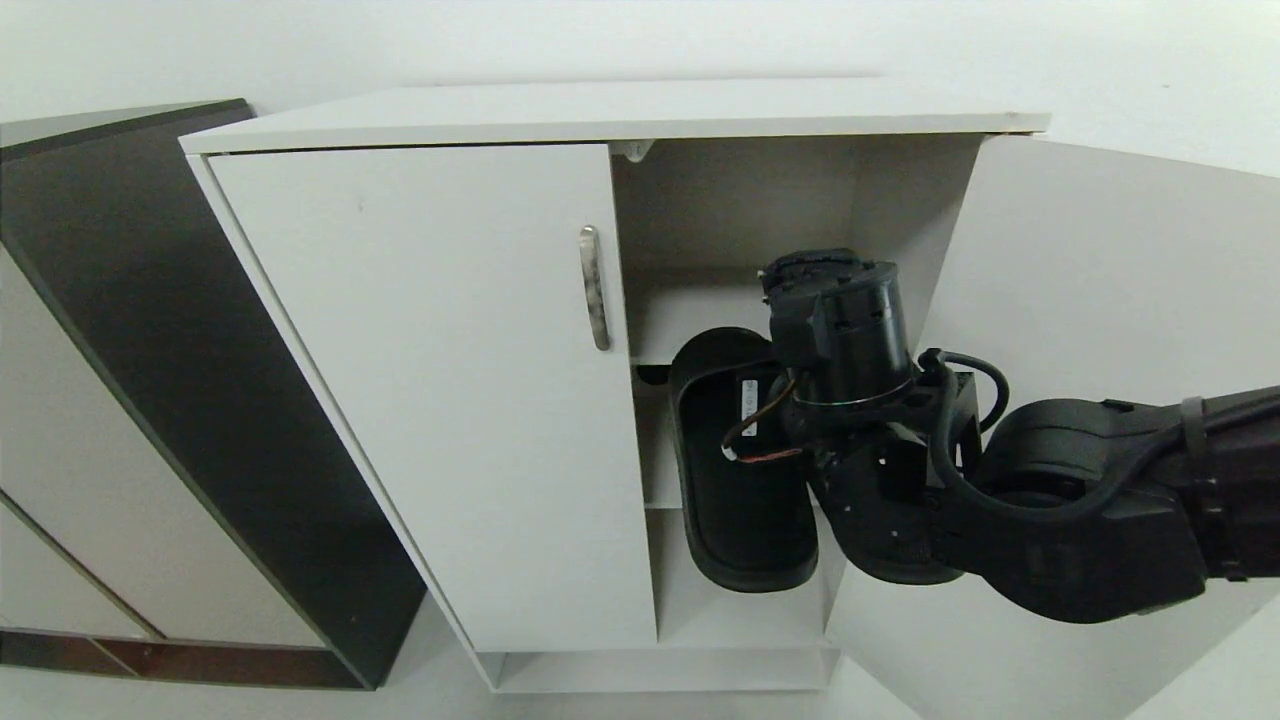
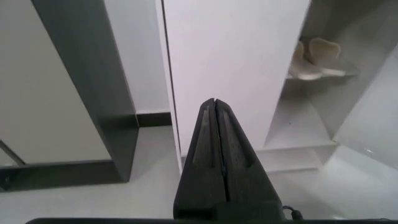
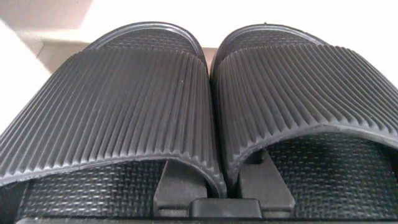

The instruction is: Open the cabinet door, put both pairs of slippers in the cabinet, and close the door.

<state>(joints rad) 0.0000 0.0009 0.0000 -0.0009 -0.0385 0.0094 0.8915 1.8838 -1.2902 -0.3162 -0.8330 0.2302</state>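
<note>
Currently, a pair of black slippers (image 1: 740, 480) is held by the right gripper (image 3: 214, 180) in the mouth of the open right half of the white cabinet (image 1: 620, 110); the gripper is clenched on them, one finger (image 3: 166, 186) being seen inside each slipper with the two adjoining inner walls pinched between; the pair is carried on edge, its length running roughly up and down, across the front of the inner shelves; the cabinet's right door (image 1: 1100, 280) is swung wide to the right, while the left door (image 1: 430, 400) is closed, its metal handle (image 1: 594, 288) set upright near the inner edge; a beige pair of slippers (image 2: 317, 59) is seen lying on a shelf (image 2: 292, 79) inside the open half; the left gripper (image 2: 214, 102) is seen well apart from both pairs, low before the closed door and above the floor (image 2: 93, 199), its fingers pressed together on nothing; a dark-edged panel (image 1: 150, 300) stands just beside the cabinet on the left.
</note>
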